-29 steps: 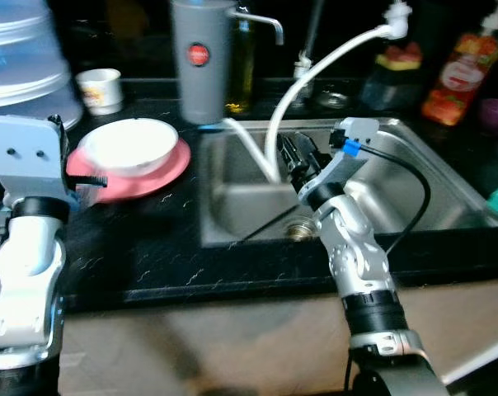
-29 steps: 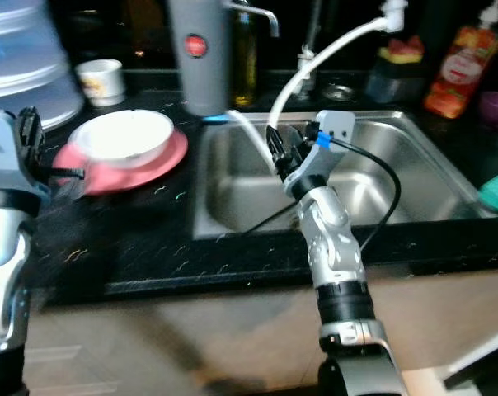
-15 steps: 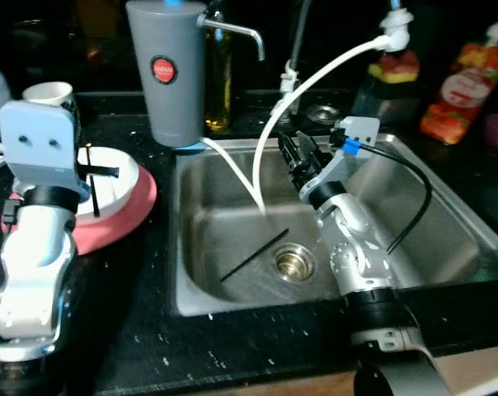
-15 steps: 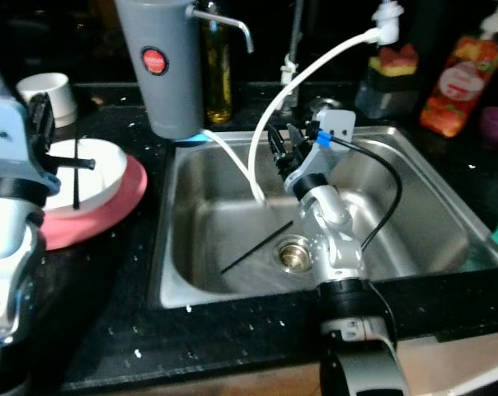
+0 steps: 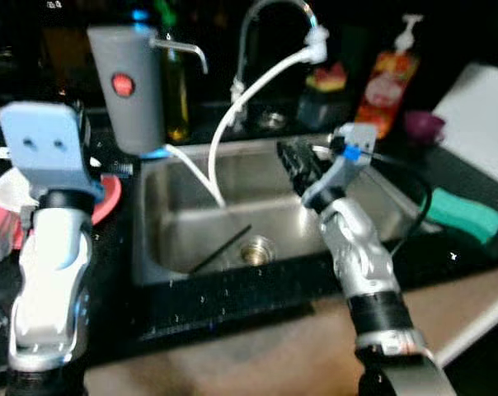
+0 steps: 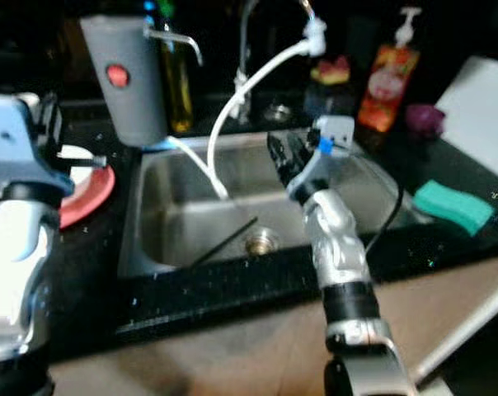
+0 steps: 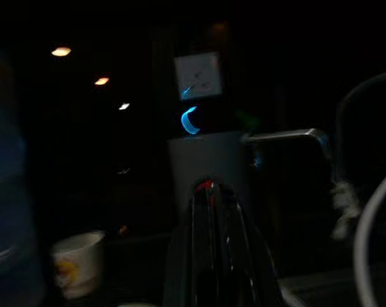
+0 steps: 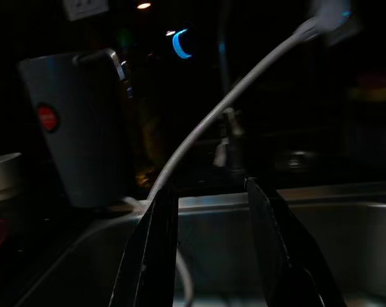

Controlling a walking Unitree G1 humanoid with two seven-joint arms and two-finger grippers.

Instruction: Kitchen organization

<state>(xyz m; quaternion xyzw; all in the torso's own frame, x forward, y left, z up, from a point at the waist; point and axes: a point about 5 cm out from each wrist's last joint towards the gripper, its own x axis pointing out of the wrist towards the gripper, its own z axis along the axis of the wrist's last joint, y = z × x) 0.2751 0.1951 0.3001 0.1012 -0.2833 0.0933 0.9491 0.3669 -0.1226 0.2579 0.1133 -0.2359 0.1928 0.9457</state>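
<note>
Dark kitchen, black speckled countertop (image 5: pixel 232 301) across the middle, steel sink (image 5: pixel 162 239) at centre, tan cabinet front at 6 o'clock, small ceiling lights (image 7: pixel 61 51) at 11 o'clock

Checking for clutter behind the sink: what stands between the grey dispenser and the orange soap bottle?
Between the grey dispenser and the orange soap bottle, the right eye view shows an oil bottle, the faucet with its white hose, and a dark container.

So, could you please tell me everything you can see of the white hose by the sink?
The white hose looks like thin, flexible plastic tubing. Its upper end fits onto the spout of the curved metal tap through a white connector. From there it arcs down toward the robot's left and drops into the steel sink, then runs back up over the rim to the base of the grey dispenser. It passes beside the right gripper without touching it.
</note>
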